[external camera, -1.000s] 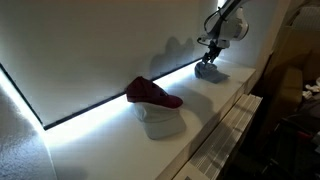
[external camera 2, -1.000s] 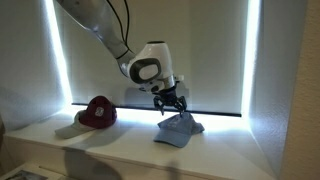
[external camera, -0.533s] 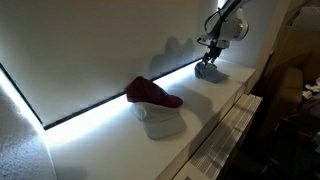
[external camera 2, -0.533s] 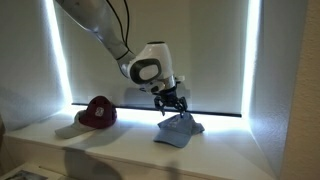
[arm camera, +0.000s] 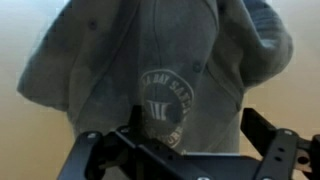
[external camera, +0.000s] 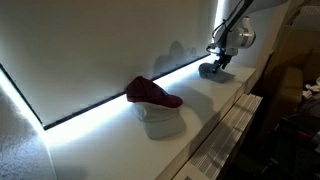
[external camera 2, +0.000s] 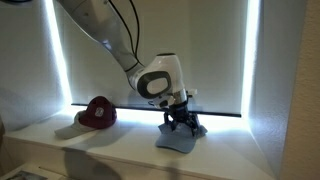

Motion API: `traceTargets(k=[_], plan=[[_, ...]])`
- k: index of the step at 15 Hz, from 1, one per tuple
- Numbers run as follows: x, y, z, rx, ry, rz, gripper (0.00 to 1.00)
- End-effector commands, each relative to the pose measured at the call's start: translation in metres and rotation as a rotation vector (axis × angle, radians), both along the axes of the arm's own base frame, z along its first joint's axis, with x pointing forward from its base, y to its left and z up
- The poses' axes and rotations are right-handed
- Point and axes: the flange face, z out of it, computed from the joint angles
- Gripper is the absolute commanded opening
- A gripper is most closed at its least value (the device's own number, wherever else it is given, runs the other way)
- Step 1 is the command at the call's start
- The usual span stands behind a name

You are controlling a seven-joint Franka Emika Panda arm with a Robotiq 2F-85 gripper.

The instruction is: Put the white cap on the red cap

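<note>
Hand [external camera 2: 180, 122] sits low over the grey-blue cap [external camera 2: 181, 142], fingers [arm camera: 272, 140] spread wide either side of its crown. I see that cap lying on the table [external camera 2: 130, 142] at the right. The red cap [external camera 2: 98, 112] rests well apart to the left, atop a bulkier whitish cap [external camera: 160, 122].

Pale ledge [external camera: 110, 140] beneath a flat, pale back wall [external camera: 100, 40]. A bright light strip [external camera: 90, 108] runs along the ledge's rear edge. In an exterior view, vertical strips [external camera 2: 55, 60] rise at the wall's left and right edges. The ledge's front edge is smooth; the room beyond is dim.
</note>
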Motion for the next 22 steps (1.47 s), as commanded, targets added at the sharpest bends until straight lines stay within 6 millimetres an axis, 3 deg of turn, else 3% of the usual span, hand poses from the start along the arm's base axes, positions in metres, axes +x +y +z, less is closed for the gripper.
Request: traceTargets(k=[1,12,13,14,15,22], plan=[[-0.007,-0.009,-0.006,-0.007,0.005,-0.016,1.00],[-0.007,-0.011,-0.006,-0.009,0.003,-0.020,1.00],[-0.021,-0.017,-0.006,-0.005,0.011,-0.022,1.00],[-0.024,-0.020,-0.007,-0.003,0.011,-0.019,0.75],[-0.026,-0.021,-0.007,-0.008,0.010,-0.027,0.74],[-0.028,-0.028,0.002,-0.024,-0.019,-0.040,0.26]])
